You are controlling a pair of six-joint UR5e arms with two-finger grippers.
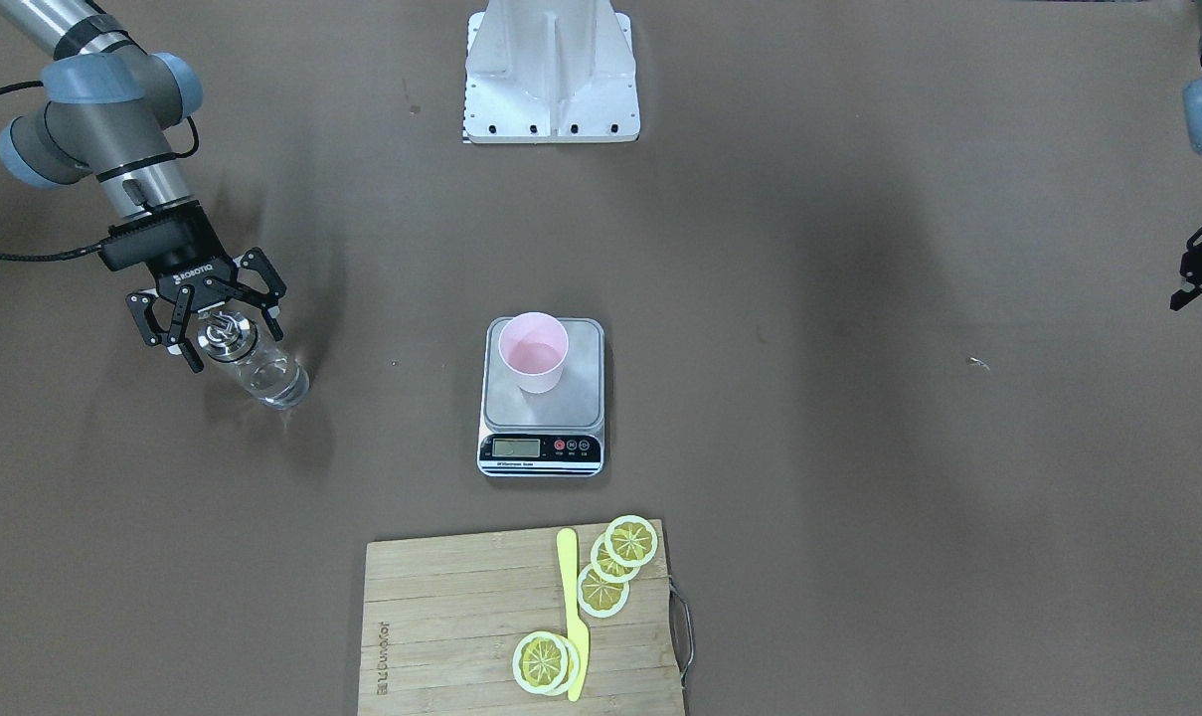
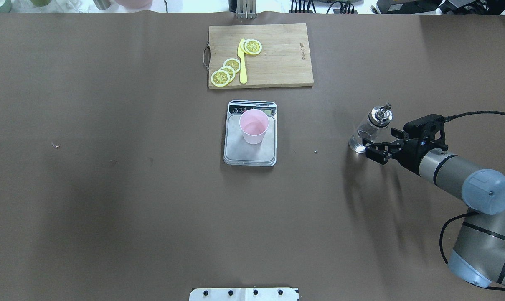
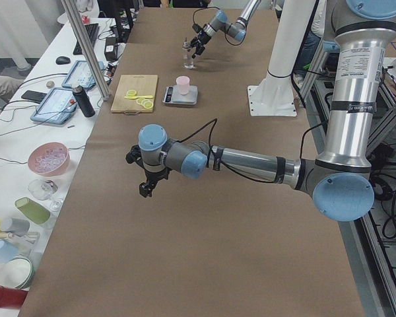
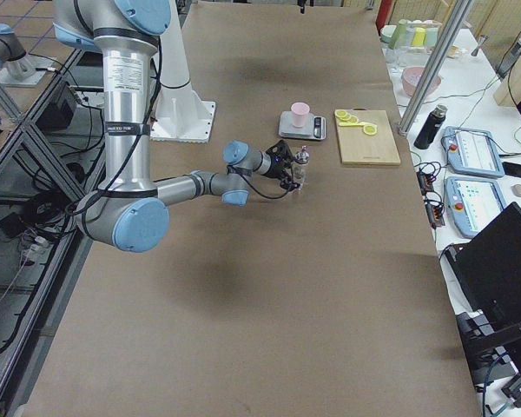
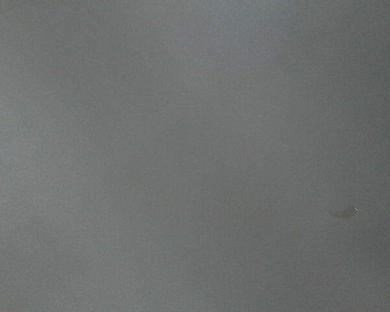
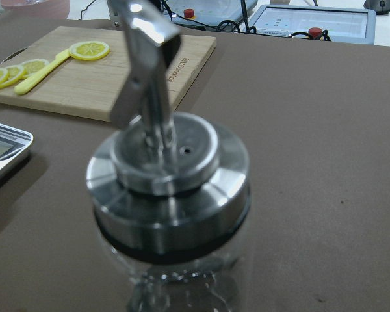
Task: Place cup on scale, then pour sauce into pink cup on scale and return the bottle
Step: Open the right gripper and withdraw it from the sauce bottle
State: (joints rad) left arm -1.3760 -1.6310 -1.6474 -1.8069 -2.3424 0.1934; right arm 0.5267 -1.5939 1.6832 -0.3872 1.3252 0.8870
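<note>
Bottle upright on the table, right gripper spread wide around its cap

In the front-facing view you see the right gripper at the left of the frame, its fingers released and splayed on either side of the bottle. The bottle stands on the table, well apart from the scale. You cannot tell whether a finger touches the glass. The pink cup sits upright on the scale's platform at frame centre, near the platform's middle. Below the scale you see a wooden board with lemon slices and a yellow knife. The left gripper is cut off by the right edge, so you cannot tell its state
</note>
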